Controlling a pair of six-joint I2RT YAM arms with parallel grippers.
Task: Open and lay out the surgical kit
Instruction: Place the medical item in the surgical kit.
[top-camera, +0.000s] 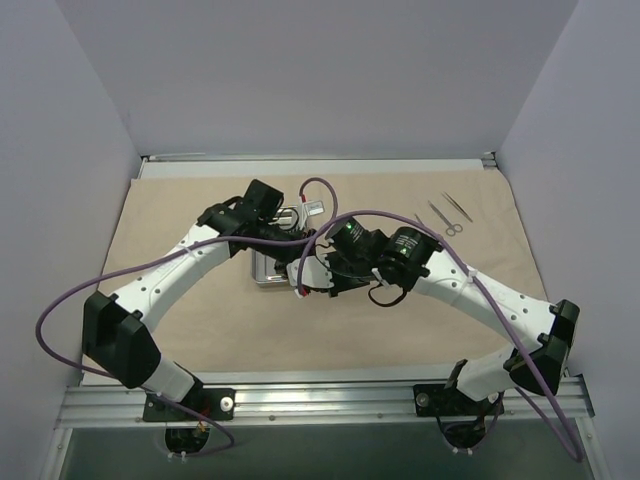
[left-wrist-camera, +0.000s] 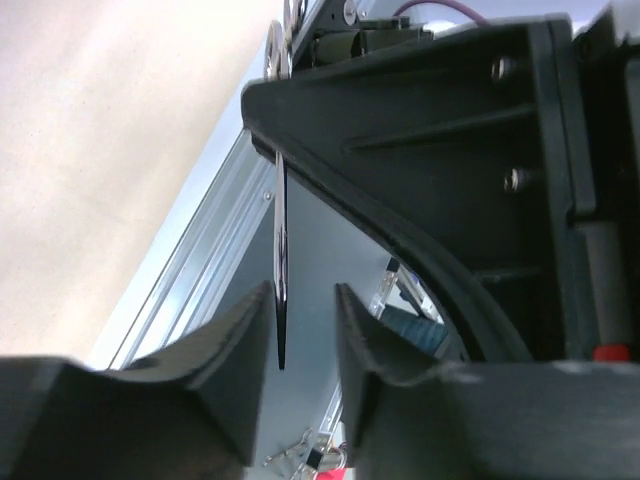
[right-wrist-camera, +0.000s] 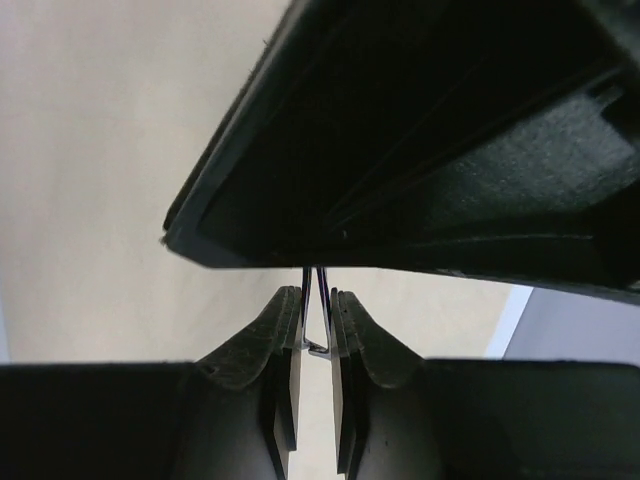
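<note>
The beige cloth wrap (top-camera: 200, 330) lies spread flat over the table. The small steel tray (top-camera: 262, 272) sits at its middle, mostly hidden under both arms. My right gripper (right-wrist-camera: 316, 320) is shut on a thin metal instrument (right-wrist-camera: 318, 300) and holds it above the cloth (right-wrist-camera: 100, 150). In the left wrist view that instrument (left-wrist-camera: 281, 250) hangs edge-on, its tip between my left gripper's (left-wrist-camera: 305, 320) parted fingers, close to the left one with a gap to the right one. In the top view the grippers meet over the tray, left (top-camera: 283, 232) and right (top-camera: 305, 268).
Two thin instruments (top-camera: 438, 214) (top-camera: 457, 207) lie side by side on the cloth at the back right. An aluminium rail (top-camera: 330, 400) runs along the near edge. Purple cables (top-camera: 320, 185) loop over the arms. Grey walls close in the back and sides.
</note>
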